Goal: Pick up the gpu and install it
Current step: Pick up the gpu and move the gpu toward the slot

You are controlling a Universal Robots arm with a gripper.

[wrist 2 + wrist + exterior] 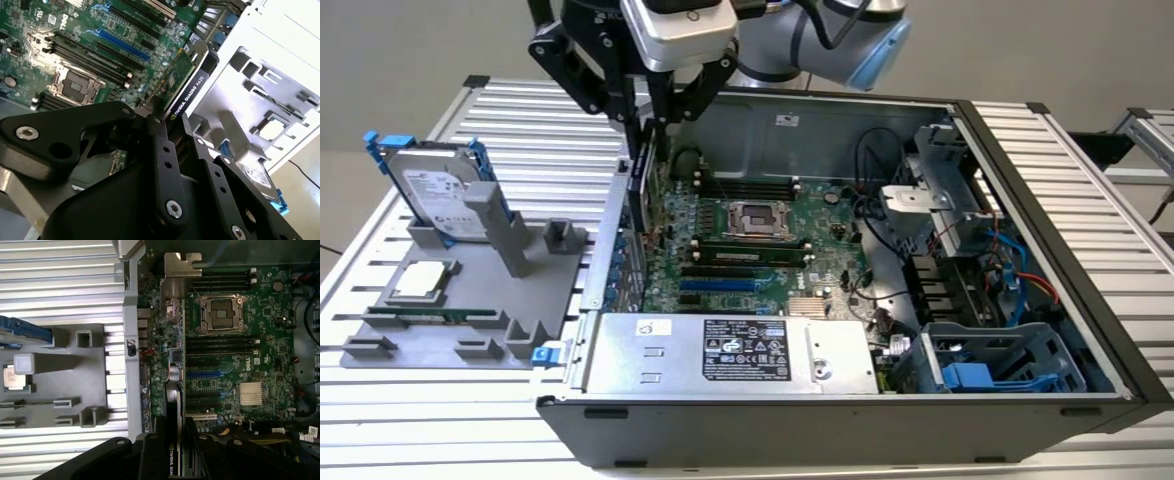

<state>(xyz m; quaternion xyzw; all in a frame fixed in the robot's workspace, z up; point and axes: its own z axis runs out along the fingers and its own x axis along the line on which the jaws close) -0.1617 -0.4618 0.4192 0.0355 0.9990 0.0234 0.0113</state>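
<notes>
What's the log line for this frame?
gripper: shut on gpu | gpu: edge-on over motherboard, inside case | seating: cannot tell

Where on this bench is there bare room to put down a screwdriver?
There is bare ribbed table behind the grey holder, in front of it, and on the exterior view's right of the computer case. It is crowded inside the case, over the motherboard, where the hand grips the gpu.

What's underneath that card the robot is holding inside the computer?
Under the gpu, held by the gripper, lies the green motherboard with its expansion slots. The strip directly beneath the card is hidden by it, so whether it is seated cannot be told.
</notes>
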